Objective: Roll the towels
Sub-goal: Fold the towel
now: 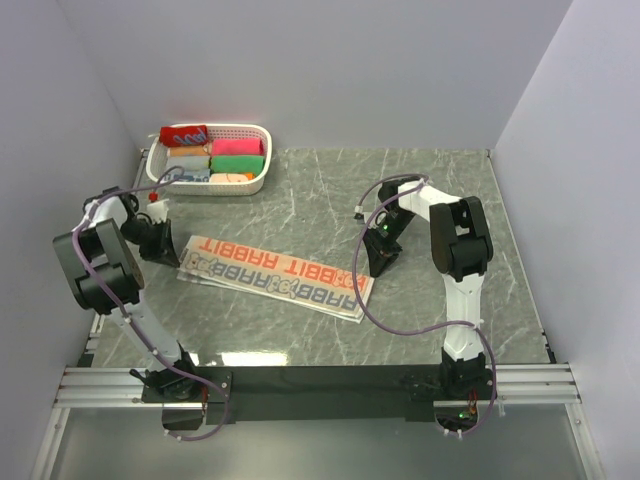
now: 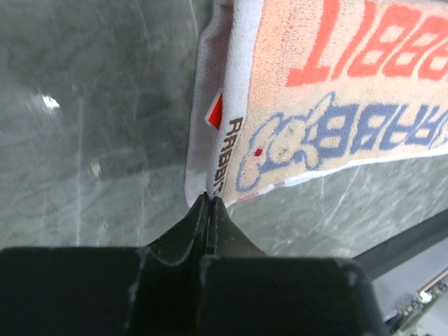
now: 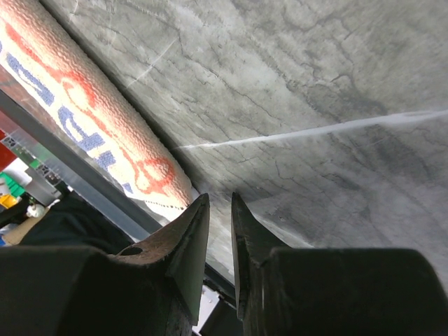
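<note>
Grey marbled tabletop, white walls all round, and at the back left sat a white basket packed with rolls, a red towel roll at its corner. Left gripper was down at a corner of the cream towel's left end, jaws pressed together and pinching the white hem, by the look of it. That towel lay flat, a long strip across mid-table. Soft, light, floppy terry, I'd say, with no stiffness, so the end hem or corners were the place to grab. Over on the right, right gripper sat just beside the towel's other end, jaws a narrow slit apart, nothing between them.
</note>
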`<action>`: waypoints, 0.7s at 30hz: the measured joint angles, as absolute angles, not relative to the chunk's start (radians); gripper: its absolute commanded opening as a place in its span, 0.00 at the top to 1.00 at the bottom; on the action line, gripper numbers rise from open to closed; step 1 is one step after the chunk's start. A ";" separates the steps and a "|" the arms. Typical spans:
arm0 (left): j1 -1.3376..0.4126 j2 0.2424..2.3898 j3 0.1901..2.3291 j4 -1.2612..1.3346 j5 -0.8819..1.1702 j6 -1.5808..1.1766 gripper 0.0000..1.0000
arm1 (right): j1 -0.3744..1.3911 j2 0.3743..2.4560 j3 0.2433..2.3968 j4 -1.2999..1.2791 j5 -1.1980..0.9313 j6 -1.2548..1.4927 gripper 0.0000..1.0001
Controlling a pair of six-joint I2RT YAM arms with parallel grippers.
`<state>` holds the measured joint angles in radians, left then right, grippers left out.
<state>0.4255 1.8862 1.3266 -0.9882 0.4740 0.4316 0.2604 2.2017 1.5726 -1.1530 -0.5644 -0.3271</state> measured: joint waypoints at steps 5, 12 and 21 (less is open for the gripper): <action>0.441 1.884 1.327 -1.030 0.456 0.459 0.99 | 0.260 2.202 1.573 -1.153 -0.564 -0.327 0.73; 0.457 1.902 1.312 -1.029 0.439 0.469 0.99 | 0.260 2.202 1.573 -1.153 -0.562 -0.326 0.72; 0.454 1.949 1.269 -0.996 0.440 0.442 0.81 | 0.266 2.201 1.573 -1.153 -0.560 -0.314 0.69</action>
